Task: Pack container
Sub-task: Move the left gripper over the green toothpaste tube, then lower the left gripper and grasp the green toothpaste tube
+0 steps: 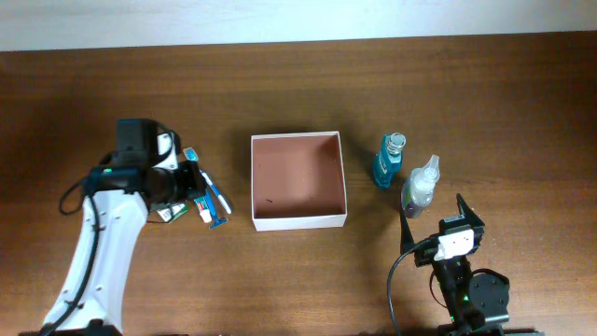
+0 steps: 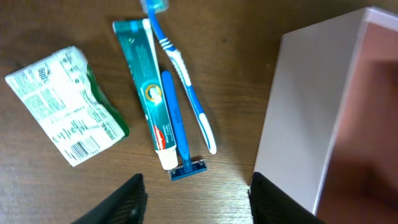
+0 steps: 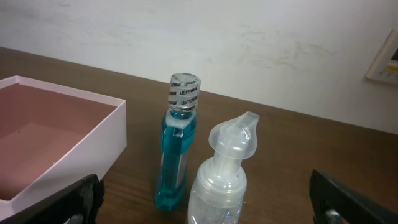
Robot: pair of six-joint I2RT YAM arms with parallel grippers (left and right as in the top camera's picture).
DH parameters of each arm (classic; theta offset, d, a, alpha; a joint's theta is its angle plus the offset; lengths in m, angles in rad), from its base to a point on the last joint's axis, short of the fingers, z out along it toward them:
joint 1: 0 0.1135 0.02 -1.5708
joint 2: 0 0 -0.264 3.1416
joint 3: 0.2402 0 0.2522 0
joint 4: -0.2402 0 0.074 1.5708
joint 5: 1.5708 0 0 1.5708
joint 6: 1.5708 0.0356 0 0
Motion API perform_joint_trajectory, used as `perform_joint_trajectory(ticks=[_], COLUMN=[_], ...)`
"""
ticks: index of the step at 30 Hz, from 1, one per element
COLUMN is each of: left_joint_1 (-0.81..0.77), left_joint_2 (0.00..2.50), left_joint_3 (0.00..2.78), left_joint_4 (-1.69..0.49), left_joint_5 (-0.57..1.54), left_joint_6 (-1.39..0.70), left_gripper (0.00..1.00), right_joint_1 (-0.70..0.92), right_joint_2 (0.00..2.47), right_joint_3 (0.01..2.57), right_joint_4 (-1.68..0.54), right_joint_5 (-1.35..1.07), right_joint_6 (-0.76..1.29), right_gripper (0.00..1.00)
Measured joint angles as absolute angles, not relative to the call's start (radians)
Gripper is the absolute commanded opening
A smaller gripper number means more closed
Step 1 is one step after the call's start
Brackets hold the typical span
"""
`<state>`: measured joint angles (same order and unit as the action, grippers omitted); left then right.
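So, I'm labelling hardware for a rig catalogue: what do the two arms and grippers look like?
The left arm has a long white link, black joints and a looping black cable. The right arm is black with a white wrist block. Both have black fingers.

Left arm point(image 1: 93, 252): my long white link, black wrist block, small green light, black cable point(image 1: 67, 198) looping off the side. Right arm point(image 1: 464, 285): mostly black, white patch at my wrist, black cable curving down. My left end effector point(image 2: 202, 208) and right end effector point(image 1: 437, 222): matte black fingers point(image 2: 127, 200).
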<state>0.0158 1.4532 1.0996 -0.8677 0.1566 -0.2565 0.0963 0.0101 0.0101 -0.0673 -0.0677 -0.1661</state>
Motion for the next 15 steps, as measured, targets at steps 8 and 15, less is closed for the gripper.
perform_joint_trajectory(ticks=[8, 15], left_joint_1=[-0.051, -0.051], left_joint_2=[1.55, 1.675], left_joint_3=[1.1, 1.1], left_joint_4=[-0.856, -0.842], left_joint_5=[0.035, 0.016], left_joint_6=[-0.366, -0.429], left_gripper=[0.45, 0.45], right_joint_1=[0.096, 0.096], right_joint_2=[0.01, 0.01], right_joint_3=[0.01, 0.01], right_joint_4=[-0.067, -0.067], right_joint_5=[-0.068, -0.068], right_joint_6=[-0.166, -0.165], right_gripper=[0.98, 0.98])
